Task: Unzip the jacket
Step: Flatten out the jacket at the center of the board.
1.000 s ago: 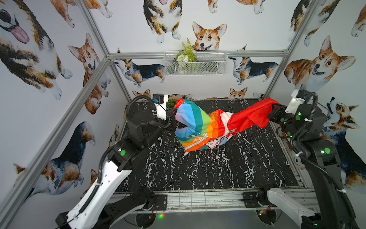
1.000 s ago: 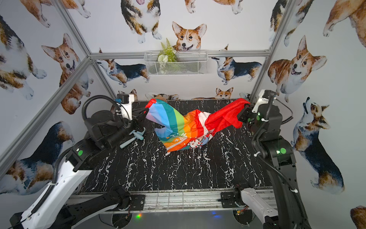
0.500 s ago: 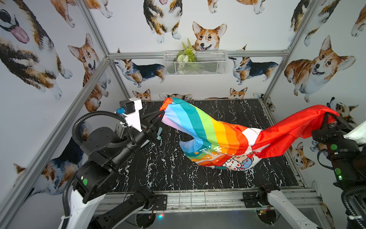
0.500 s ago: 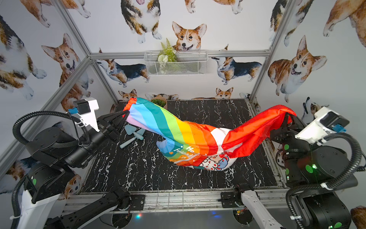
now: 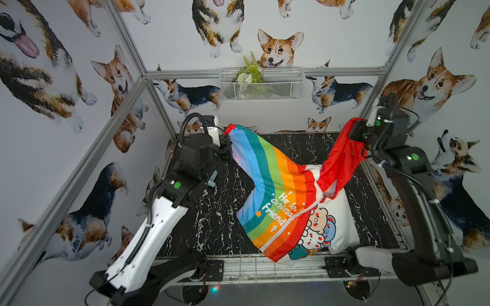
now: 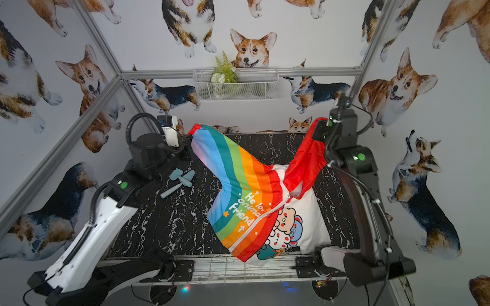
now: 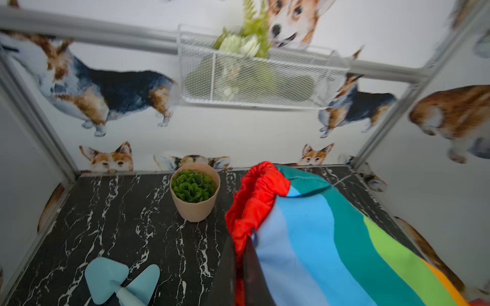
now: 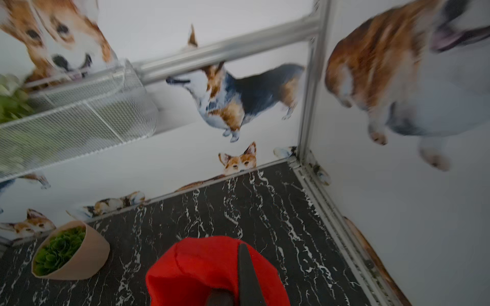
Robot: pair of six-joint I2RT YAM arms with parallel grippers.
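The jacket (image 5: pixel 281 201) (image 6: pixel 249 201) hangs stretched between both arms, its lower body resting front-up on the black marble table (image 5: pixel 212 217). Its rainbow half, white cartoon half and closed white zipper (image 5: pixel 294 222) show in both top views. The left gripper (image 5: pixel 227 137) (image 6: pixel 188 137) (image 7: pixel 240 239) is shut on the red cuff of the rainbow sleeve at the back left. At the back right, the right gripper (image 5: pixel 354 132) (image 6: pixel 316 131) (image 8: pixel 236 262) is shut on the red hood (image 8: pixel 206 262), held above the table. The zipper pull (image 6: pixel 291 196) sits near the collar.
A tan pot with a green plant (image 7: pixel 195 190) (image 8: pixel 69 254) stands at the back of the table. A pale blue tool (image 6: pixel 180 181) (image 7: pixel 119 283) lies by the left arm. A white wire basket (image 5: pixel 261 84) hangs on the back wall. The jacket's hem overhangs the front edge.
Both arms swung the jacket up and toward the front, then drew back toward the rear wall. The body has dropped onto the front right of the table, front side up.
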